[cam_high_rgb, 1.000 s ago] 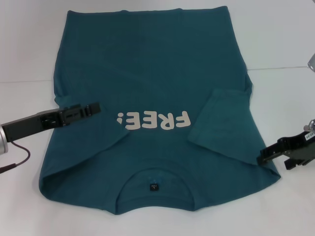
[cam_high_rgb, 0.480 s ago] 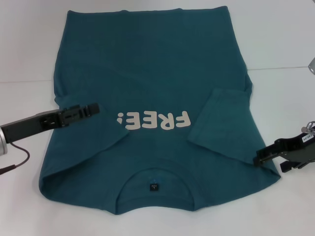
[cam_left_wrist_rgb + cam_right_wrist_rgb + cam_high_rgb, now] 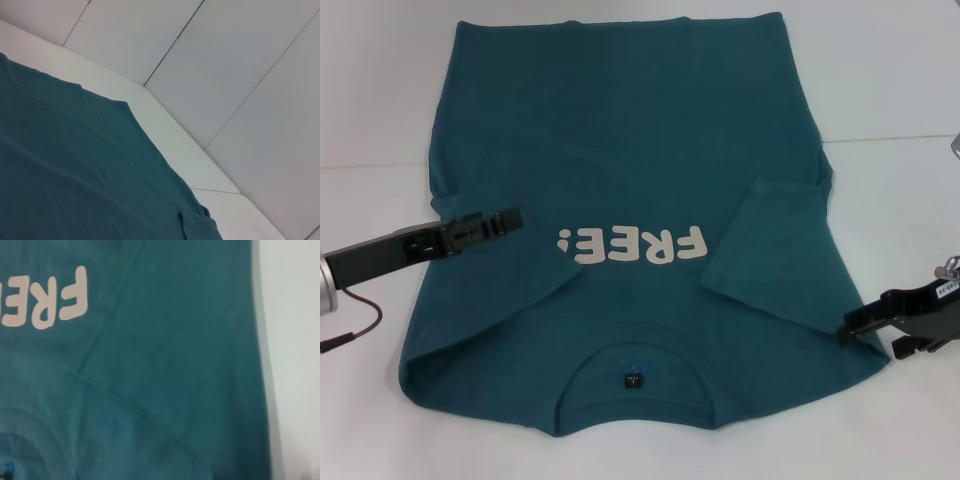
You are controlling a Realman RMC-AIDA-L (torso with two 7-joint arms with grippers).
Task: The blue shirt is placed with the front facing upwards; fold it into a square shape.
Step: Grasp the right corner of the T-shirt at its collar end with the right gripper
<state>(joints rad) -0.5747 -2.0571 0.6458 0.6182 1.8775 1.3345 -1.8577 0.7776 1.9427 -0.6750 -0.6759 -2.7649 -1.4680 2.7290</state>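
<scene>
The blue shirt (image 3: pixel 640 130) lies flat on the white table, front up, with its cream "FREE!" print (image 3: pixel 632 244) and its collar (image 3: pixel 632 355) toward me. Both sleeves are folded inward; the right sleeve (image 3: pixel 770 250) lies over the chest. My left gripper (image 3: pixel 510 219) hovers over the shirt's left side, level with the print. My right gripper (image 3: pixel 847 326) is at the shirt's right edge near the shoulder. The left wrist view shows the shirt, the table and the white wall panels beyond it. The right wrist view shows the shirt (image 3: pixel 175 365) with part of the print (image 3: pixel 47 302).
The white table (image 3: pixel 900 80) extends past the shirt on both sides, with a seam line (image 3: pixel 890 137) across it at the right. A thin dark cable (image 3: pixel 355 325) hangs from my left arm at the left edge.
My right gripper has shifted slightly toward the near edge, staying at the shirt's right shoulder edge. The left gripper and the shirt have not visibly moved.
</scene>
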